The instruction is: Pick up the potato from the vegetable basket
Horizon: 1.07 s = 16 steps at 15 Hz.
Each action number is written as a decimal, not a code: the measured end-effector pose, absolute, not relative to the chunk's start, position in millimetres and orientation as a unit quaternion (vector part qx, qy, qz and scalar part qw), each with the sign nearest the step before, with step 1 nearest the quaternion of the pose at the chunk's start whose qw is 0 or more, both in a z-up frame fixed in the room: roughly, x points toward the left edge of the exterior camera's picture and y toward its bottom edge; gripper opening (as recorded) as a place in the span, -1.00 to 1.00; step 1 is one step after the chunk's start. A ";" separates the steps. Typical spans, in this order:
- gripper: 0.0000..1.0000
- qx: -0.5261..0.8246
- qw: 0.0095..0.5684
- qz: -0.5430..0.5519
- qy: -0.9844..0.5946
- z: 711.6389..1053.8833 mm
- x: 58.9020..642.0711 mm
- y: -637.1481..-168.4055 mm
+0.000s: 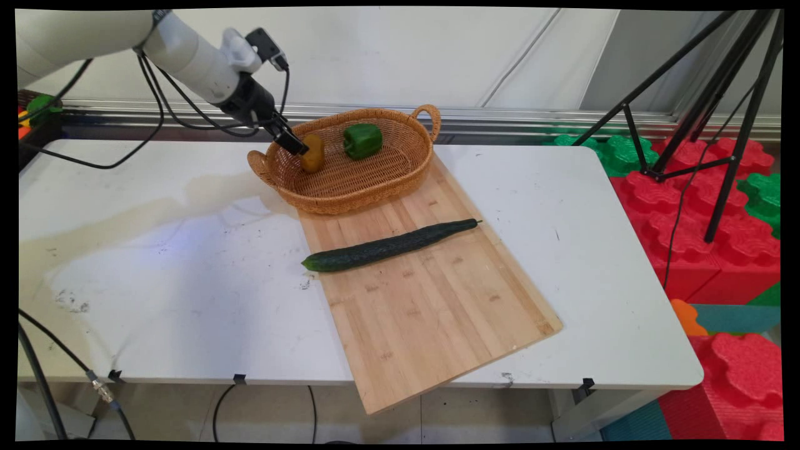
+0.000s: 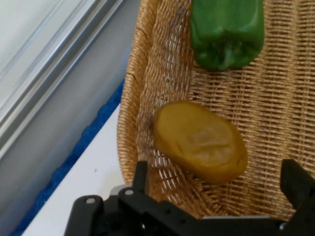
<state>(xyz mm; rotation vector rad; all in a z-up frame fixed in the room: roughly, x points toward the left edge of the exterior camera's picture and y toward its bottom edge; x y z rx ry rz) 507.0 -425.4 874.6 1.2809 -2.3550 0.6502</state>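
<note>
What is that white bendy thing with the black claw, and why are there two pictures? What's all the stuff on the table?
The white thing is a robot arm, and the black gripper at its end is its hand, with two fingers. One picture comes from a camera looking down at the table. The other comes from a little camera on the hand itself, so it sees up close. On the table lies a wooden cutting board with a long cucumber on it. At the board's far end stands a wicker basket holding a potato and a green bell pepper. The fingers are open beside the potato, and the hand holds nothing.
</note>
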 end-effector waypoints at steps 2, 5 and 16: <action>1.00 0.462 0.185 0.228 -0.837 866.3 503.9 -428.6; 1.00 0.472 0.179 0.222 -0.834 852.6 499.0 -432.2; 1.00 0.486 0.169 0.225 -0.827 823.6 481.0 -453.2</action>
